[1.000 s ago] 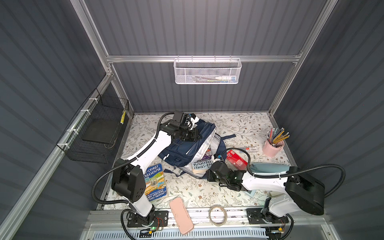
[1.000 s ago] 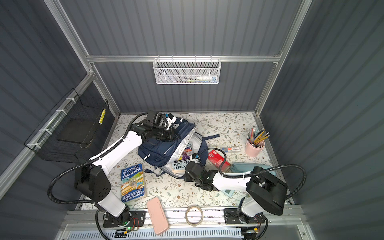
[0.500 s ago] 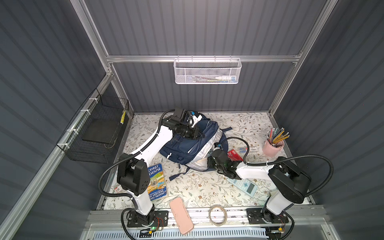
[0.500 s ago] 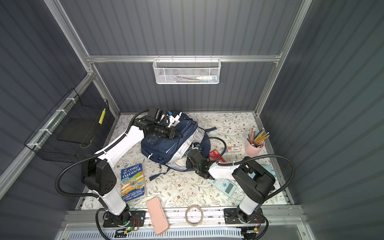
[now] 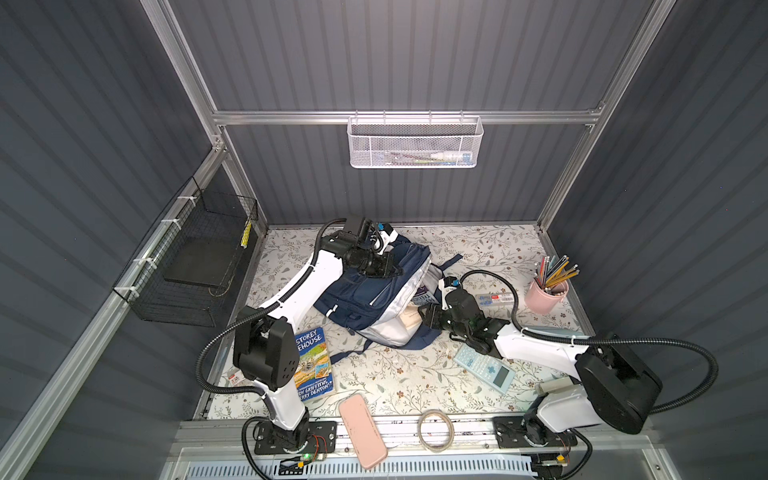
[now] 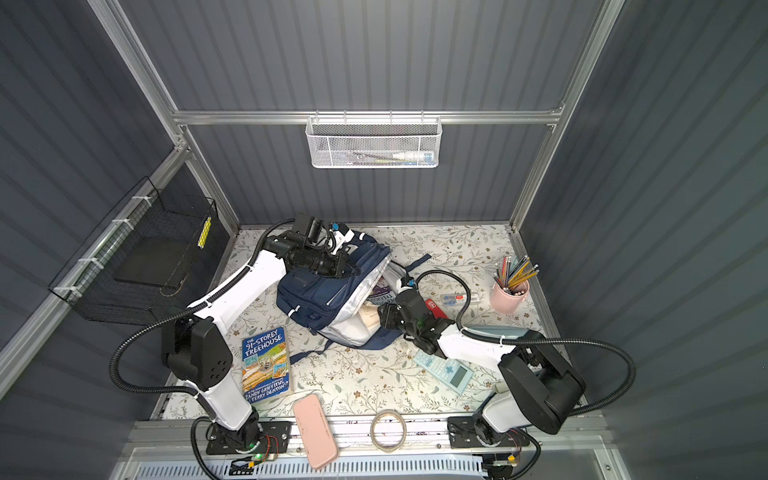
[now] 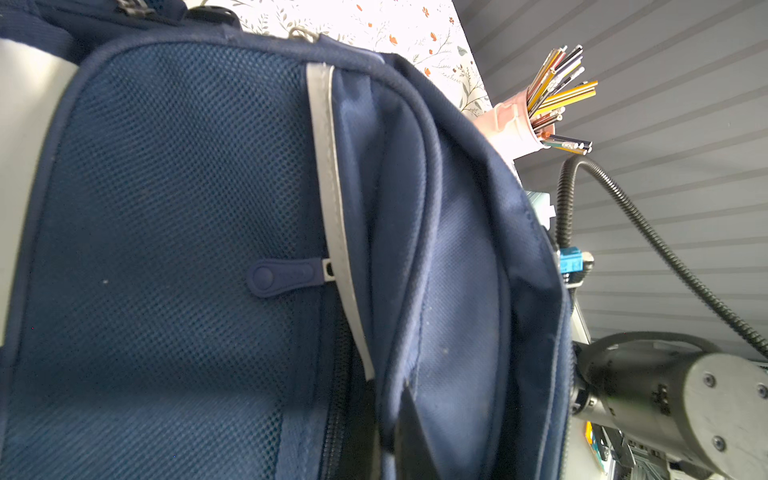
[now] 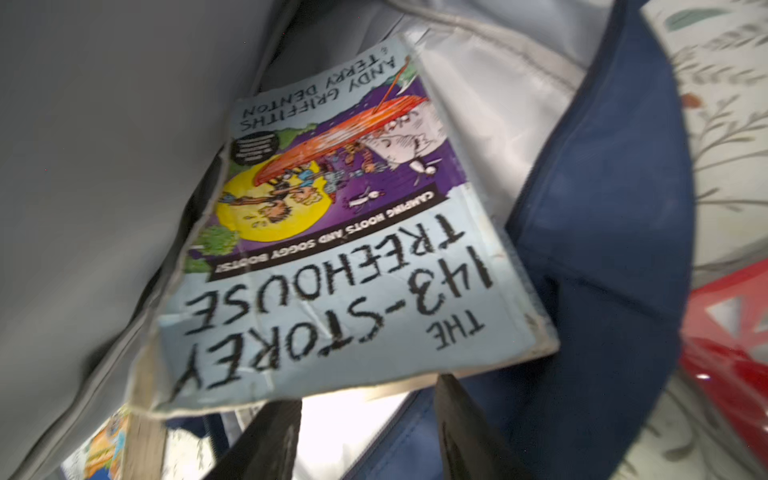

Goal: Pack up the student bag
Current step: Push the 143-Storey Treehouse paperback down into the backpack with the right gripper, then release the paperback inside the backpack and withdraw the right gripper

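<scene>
A large navy-blue fabric student bag (image 5: 361, 295) with white stripes and pale grey lining lies on the floral-patterned desk (image 5: 395, 374), left of the middle and nearer the back edge. Its mouth gapes toward the right side.

The left gripper (image 5: 388, 270) is clenched on the navy upper rim of that mouth.

The right gripper (image 8: 365, 399) sits at the opening with its black fingers parted and nothing between them. Just beyond them, a pale blue and purple paperback titled "The 143-Storey Treehouse" (image 8: 332, 249) rests inside the bag against the grey lining. Its near edge may touch a fingertip, but the blurred wrist view does not settle that.

A second blue paperback (image 6: 266, 365) lies flat near the front left corner. A pale blue calculator (image 5: 484, 368) lies toward the front right, beside the right arm. A pink cup of pencils (image 5: 546, 293) stands by the right edge.
</scene>
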Motion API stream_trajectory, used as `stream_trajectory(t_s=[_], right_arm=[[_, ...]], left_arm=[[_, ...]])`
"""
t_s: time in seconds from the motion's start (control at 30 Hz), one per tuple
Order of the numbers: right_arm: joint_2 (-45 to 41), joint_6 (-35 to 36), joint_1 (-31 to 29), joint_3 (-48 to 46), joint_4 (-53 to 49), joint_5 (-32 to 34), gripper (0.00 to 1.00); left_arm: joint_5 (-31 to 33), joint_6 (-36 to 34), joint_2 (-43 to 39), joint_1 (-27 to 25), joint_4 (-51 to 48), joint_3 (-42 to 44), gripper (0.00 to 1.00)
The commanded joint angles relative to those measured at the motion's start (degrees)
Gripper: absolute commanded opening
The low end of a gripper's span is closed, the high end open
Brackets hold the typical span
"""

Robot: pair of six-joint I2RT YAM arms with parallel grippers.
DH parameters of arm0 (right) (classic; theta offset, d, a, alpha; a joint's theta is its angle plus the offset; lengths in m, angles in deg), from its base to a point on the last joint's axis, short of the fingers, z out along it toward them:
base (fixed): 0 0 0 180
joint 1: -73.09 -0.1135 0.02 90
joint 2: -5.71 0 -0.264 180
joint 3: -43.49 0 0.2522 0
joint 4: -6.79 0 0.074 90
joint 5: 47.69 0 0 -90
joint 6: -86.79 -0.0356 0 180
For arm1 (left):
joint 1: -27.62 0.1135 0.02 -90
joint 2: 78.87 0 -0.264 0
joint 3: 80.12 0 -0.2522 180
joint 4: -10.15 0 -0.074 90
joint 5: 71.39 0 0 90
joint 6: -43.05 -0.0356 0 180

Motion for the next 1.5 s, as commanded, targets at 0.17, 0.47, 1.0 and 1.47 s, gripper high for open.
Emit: stream_trajectory(t_s=[0.17,0.47,1.0,1.47], right_arm=[[-11.9,2.2,2.1,-5.9,2.4,3.7,0.72],[6.0,5.2,12.8,10.2,-5.8,-15.1,0.87],[25.4,2.9,16.8,19.0,-3.7,-34.0,0.65],[27.1,-8.8,14.5,13.8,15.1,-41.3,0.0]], left_arm=[[-4.2,0.5,-2.3,0.0,1.0,-0.8,0.0],[-6.3,0.4,-3.1,0.2,2.5,0.9,0.0],[-8.3,1.5,-1.8,0.6,3.8,0.7,0.0],[-8.1,2.9,-2.6,0.7,5.8,3.0,0.0]])
